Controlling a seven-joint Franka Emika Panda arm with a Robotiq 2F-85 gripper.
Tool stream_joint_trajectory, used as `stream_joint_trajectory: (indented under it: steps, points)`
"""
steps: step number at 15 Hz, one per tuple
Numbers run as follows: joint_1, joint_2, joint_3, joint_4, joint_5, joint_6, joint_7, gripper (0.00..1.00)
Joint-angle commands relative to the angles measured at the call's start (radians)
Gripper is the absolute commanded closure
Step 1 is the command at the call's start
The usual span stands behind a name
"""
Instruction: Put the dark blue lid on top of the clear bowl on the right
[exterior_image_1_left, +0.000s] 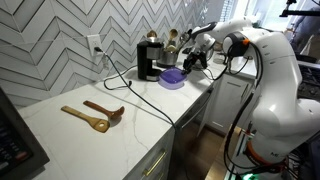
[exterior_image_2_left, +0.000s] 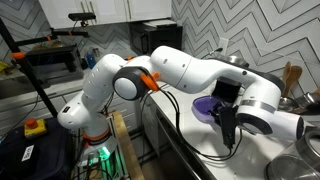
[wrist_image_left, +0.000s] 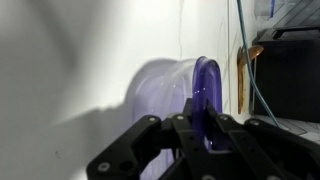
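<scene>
The dark blue lid shows edge-on in the wrist view, with the clear bowl right against its left face and tinted purple by it. My gripper is shut on the lid's rim. In both exterior views the lid is held over the bowl, above the white counter, with the gripper at its edge. The bowl is hard to tell apart from the lid there.
A black coffee machine stands just behind the lid, its cable trailing over the counter. Two wooden spoons lie nearer the front. A utensil holder and a metal pot stand near the gripper.
</scene>
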Motion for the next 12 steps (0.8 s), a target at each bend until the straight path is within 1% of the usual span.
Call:
stream_joint_trajectory:
  steps: [1,2,4,7,8,9,11,12]
  points:
    - [-0.006,0.017,0.001,0.024,-0.005,-0.009,0.032,0.95]
    - [-0.005,0.015,0.000,0.023,-0.007,-0.008,0.037,0.88]
    - [0.003,0.006,-0.007,0.012,-0.008,-0.003,0.047,0.65]
    - [0.005,0.002,-0.008,0.009,-0.010,-0.002,0.060,0.43]
    - [0.006,0.000,-0.008,0.008,-0.011,-0.002,0.064,0.38]
    - [0.008,-0.002,-0.009,0.008,-0.012,-0.001,0.068,0.35]
    - [0.010,-0.007,-0.010,0.005,-0.015,-0.001,0.075,0.31]
    - [0.011,-0.009,-0.009,0.004,-0.015,-0.003,0.079,0.30]
